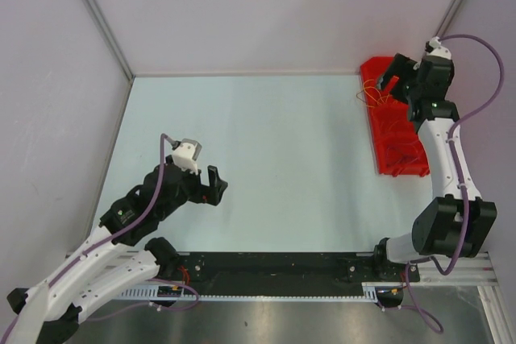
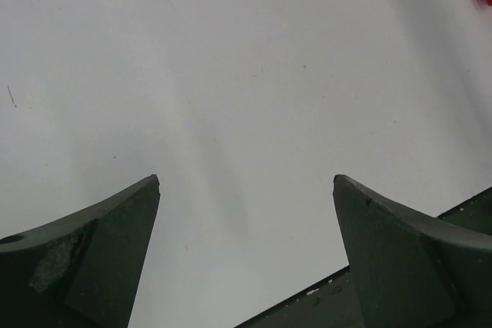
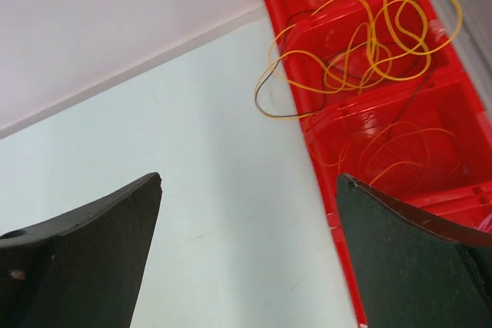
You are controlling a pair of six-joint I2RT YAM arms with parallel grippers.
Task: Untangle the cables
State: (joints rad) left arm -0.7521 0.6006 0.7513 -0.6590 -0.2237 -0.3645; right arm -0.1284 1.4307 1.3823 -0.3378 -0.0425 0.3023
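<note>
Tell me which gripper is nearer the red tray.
Right. The right gripper sits at the far end of the red tray, near the cables; the left gripper is far off to its left, over the table.

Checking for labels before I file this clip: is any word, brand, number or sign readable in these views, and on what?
None can be read.
Red tray, cables, table: no print visible.
Left claw, right claw: plain dark fingers, unmarked.
Left arm, right arm: any marking too small to tell.
</note>
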